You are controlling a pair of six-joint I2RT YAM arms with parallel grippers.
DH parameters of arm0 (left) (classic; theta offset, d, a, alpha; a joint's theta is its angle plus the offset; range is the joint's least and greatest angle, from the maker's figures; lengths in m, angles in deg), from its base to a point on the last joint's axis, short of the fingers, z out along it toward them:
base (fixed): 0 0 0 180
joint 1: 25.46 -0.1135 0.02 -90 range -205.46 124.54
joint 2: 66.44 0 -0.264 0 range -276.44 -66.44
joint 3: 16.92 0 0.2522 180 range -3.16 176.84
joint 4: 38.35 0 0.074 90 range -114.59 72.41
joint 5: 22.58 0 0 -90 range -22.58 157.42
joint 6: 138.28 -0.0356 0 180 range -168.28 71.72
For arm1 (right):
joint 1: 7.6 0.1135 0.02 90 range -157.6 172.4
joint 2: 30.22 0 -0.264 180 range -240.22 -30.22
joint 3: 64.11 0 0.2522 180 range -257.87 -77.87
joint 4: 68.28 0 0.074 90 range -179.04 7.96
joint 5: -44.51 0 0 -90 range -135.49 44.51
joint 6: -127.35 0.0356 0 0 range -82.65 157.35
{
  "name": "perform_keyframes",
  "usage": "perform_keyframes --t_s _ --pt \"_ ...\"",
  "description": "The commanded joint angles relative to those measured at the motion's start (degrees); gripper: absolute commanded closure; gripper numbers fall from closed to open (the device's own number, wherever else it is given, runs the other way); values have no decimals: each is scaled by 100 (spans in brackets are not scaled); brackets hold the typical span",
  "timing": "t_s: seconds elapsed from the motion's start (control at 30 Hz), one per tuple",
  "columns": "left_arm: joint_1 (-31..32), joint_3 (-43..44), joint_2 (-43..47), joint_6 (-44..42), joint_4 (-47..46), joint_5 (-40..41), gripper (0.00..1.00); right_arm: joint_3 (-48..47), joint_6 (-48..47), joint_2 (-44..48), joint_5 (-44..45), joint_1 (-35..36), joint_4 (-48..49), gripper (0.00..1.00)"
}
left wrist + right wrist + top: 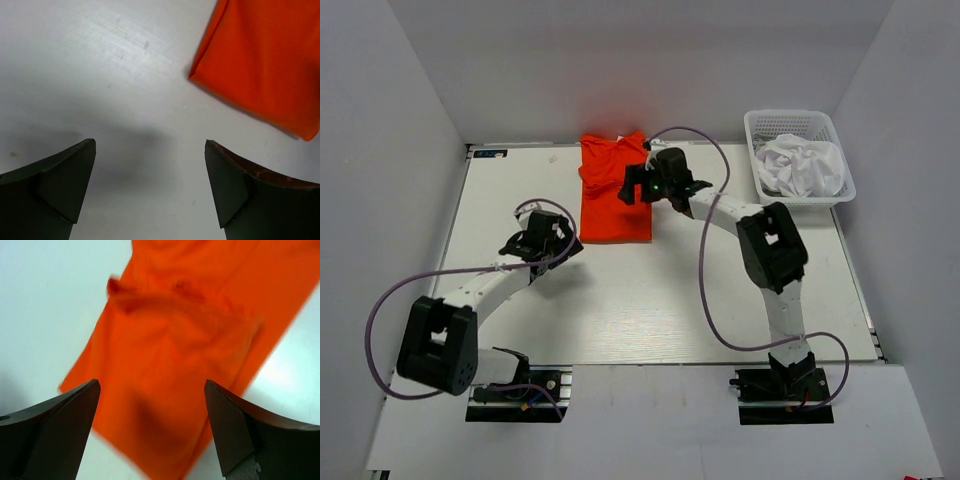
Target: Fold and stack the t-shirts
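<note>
Presently in hand: cross fold of the orange-red t-shirt (615, 195), judged from its lie; not yet halved end to end.
Orange-red t-shirt: flat on the table (670, 300) at far centre, narrowed to a long strip, one short end far from the arms and the other nearer; wrinkled ridge across the cloth in the right wrist view.
White t-shirt (805, 165): crumpled inside the basket (798, 114) at far right, apart from both arms.
Left gripper (563, 238): spread wide, holding nothing, over bare table just beside the near left corner of the strip.
Right gripper (632, 185): spread wide, holding nothing, above the far right part of the strip; probably clear of the cloth, though height hard to judge from the blurred wrist view.
Method advised: flatten the ridge first; pinch both corners of one short end through every layer; lift only enough to clear; carry both corners level to the opposite end; lay edge on edge.
Risk: catching one layer alone would reopen the side folds; an uneven carry would skew the fold.
Outstanding: white t-shirt entire, then stacking.
</note>
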Motion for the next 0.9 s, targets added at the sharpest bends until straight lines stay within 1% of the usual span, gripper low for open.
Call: perform_keyframes --t_s 0.0,0.03,0.07,0.1,0.2,0.3,0.33,0.37,0.43,0.57,0.6,0.63,0.67,0.7,0.8,0.83,0.87 --pt "-29 522 -419 -303 -568 111 0 853 31 1370 -138 41 -70 10" --pt "-29 636 -559 -390 -683 111 0 1622 93 1549 -147 49 -35 10" --pt "-29 715 -813 -443 -771 111 0 1838 163 1847 -77 32 70 10" --pt "-29 881 -937 -505 -841 111 0 2301 182 2068 -50 41 45 10" --pt "-29 1058 -1395 -567 -1043 50 0 2560 261 2289 -67 41 -358 10" --pt "-29 1260 -1711 -628 -1106 102 4 2640 182 2246 -42 32 -552 10" --pt "-29 1261 -1912 -628 -1106 33 4 2640 130 2228 11 32 -562 10" --pt "-29 1331 -2010 -628 -1106 32 7 2631 138 2158 46 32 -570 10" --pt "-29 1331 -2168 -628 -1228 -134 9 2587 138 2044 55 14 -597 10" --pt "-29 1383 -2520 -628 -1369 -249 23 2342 147 1623 -59 58 -614 10" --pt "-29 1384 -2651 -628 -1369 -301 28 2289 138 1508 -68 41 -614 10" --pt "-29 1384 -2722 -628 -1456 -380 32 2254 86 1385 -120 49 -640 12" --pt "40 1384 -2784 -698 -1518 -381 36 2236 85 1323 -155 58 -667 12" --pt "41 1384 -2845 -699 -1519 -381 37 2131 59 1270 -190 58 -685 13" --pt "41 1437 -3004 -699 -1519 -504 48 2077 50 1042 -217 49 -711 18" --pt "41 1385 -3074 -638 -1467 -565 53 2008 32 937 -243 32 -676 22" --pt "41 1384 -3074 -637 -1466 -635 53 1964 41 927 -278 49 -702 24"
